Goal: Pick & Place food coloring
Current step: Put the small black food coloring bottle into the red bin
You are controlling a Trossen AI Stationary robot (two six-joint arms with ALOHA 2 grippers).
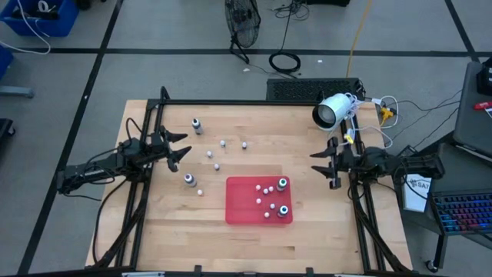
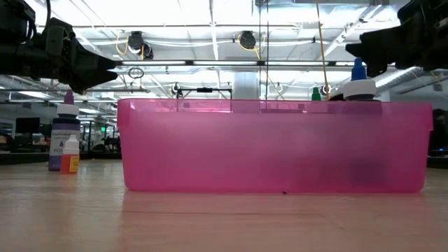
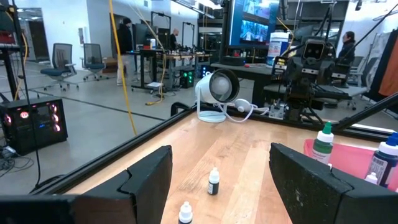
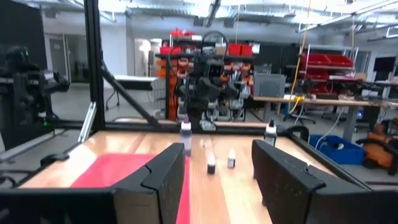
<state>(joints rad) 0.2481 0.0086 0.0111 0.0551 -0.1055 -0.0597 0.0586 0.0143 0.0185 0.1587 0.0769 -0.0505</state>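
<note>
Bottles of food coloring (image 1: 216, 153) are scattered just ahead of the empty, wide-open left gripper (image 1: 181, 149), some already sat in the red tray (image 1: 240, 206), right gripper (image 1: 323, 163) parked open, so a reach-and-grab is probably needed next.

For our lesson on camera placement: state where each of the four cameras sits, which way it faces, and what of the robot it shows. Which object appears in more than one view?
High view: overhead, facing straight down; both arms, left tool, right tool, red tray.
Low view: tabletop height, facing across; tray wall, arms at top corners.
Left wrist view: on left arm, facing across the table toward the right arm; own open fingers.
Right wrist view: on right arm, facing the left arm; own open fingers.
Shared: the tray, in all four.
</note>
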